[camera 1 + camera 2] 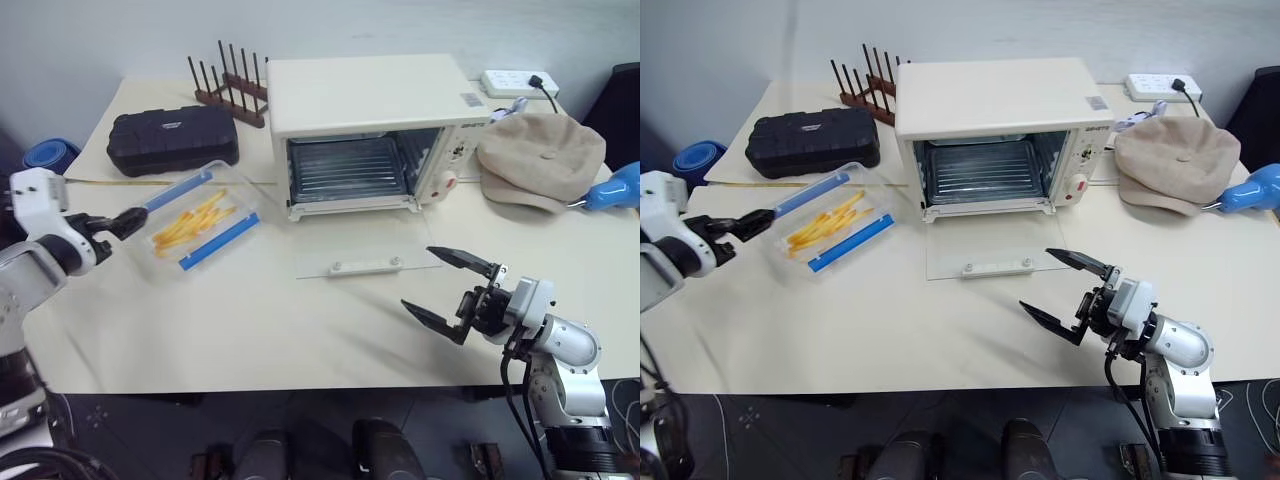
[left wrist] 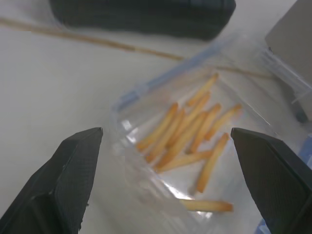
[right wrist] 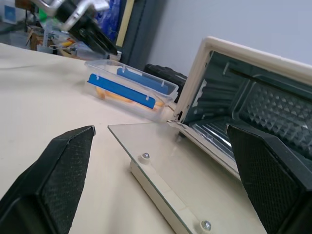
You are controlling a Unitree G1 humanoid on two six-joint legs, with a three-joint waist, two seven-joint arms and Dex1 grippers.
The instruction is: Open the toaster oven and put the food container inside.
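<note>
Door step looks done: the toaster oven (image 1: 365,130) sits at the back of the bench (image 1: 250,330) with its glass door (image 1: 365,262) dropped flat and the wire rack bare. In hand now is the pickup — the food container (image 1: 200,218) rests on the bench just left of the oven, fries showing inside. Left gripper (image 1: 128,222) hangs just beside its near-left end, jaws wide open, holding nothing. Right gripper (image 1: 448,288) hovers in front of the door, jaws open and empty. Next move likely calls for closing on the container's end wall, then sliding it onto the rack. Cream bench, grey wall behind; black case (image 1: 172,138), peg rack (image 1: 232,85), cap (image 1: 540,158), power strip (image 1: 518,82).
</note>
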